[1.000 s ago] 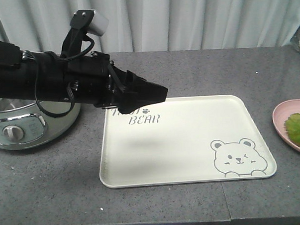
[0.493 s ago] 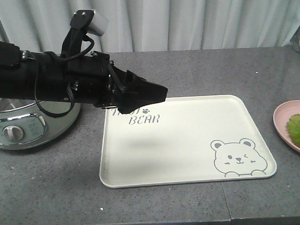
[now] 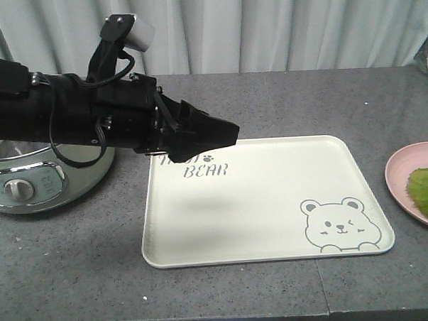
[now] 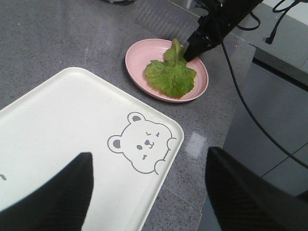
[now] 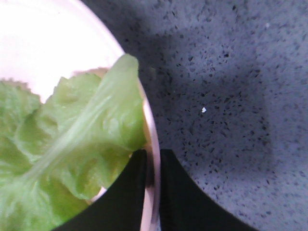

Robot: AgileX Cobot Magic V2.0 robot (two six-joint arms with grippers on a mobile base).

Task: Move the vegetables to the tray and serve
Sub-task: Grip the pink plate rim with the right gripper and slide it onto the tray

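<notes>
Standing by the grey counter (image 3: pixel 77 280), I see the black left hand (image 3: pixel 223 134) hang over the upper left corner of the cream tray (image 3: pixel 259 215), covering part of the lettering. From its wrist camera the hand is released: two dark fingers (image 4: pixel 62 197) sit blurred at the lower left and lower right of the frame, wide apart, with the tray's bear corner and some counter between them.

The tray lies flat in the middle of the front view, with the grey bear drawing (image 3: pixel 339 226) at its lower right corner. The lettuce (image 4: pixel 171 77) is not on it. The leaves lie in the pink plate (image 4: pixel 139 60), which rests on the counter just beside the tray's bear corner, apart from it, and is cut off by the right edge of the front view.

The right hand (image 5: pixel 153 155) is at the far rim of that plate. Up close, its two black fingers are clenched on the rim, one inside the plate under the leaf's edge, the other outside over the counter.

At the left edge a silver cooker (image 3: pixel 30 190) with a knob sits partly under the left arm.
</notes>
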